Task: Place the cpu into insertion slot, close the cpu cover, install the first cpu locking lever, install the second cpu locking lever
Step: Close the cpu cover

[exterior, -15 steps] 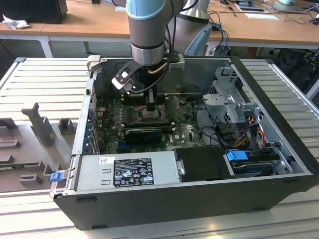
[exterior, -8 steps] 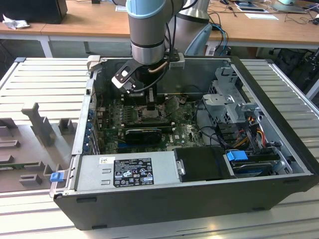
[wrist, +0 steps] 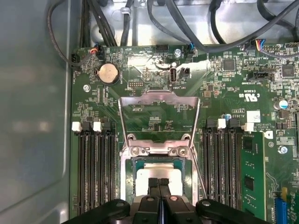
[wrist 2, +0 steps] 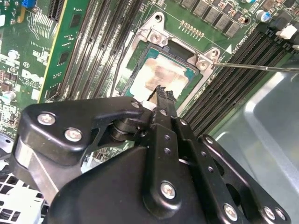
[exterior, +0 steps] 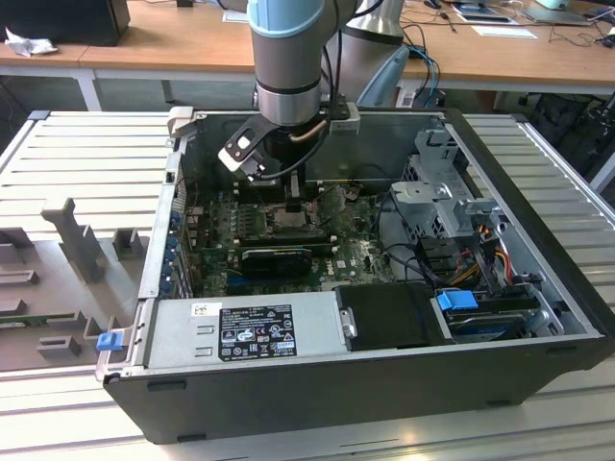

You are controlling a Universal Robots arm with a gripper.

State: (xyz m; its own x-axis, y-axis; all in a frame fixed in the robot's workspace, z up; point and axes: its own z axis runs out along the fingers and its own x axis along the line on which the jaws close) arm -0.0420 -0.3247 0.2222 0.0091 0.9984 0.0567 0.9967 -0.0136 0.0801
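Note:
The cpu (wrist: 161, 169), pale and silvery-beige, lies flat in the insertion slot (wrist: 125, 173), a square socket with a silver rim on the green board; the second wrist view shows the cpu (wrist 2: 161, 74) and the slot (wrist 2: 132, 53) too. The cpu cover (wrist: 159, 99), a thin silver frame with a large window, stands swung open from its hinge beyond the slot. A thin locking lever (wrist: 200, 175) runs along one side of the socket, also seen as a lever (wrist 2: 261, 67). My gripper (wrist: 159, 183) is shut, fingertips together right over the cpu's edge, nothing between them. Gripper (wrist 2: 162, 93), gripper (exterior: 288, 197).
Black memory slots (wrist: 96, 168) flank the socket on both sides. Cables (wrist: 196, 23) and a coin battery (wrist: 108, 73) lie beyond the open cover. The arm reaches into an open computer case (exterior: 538, 346) with a power supply (exterior: 245, 331) and drive cage (exterior: 447, 202).

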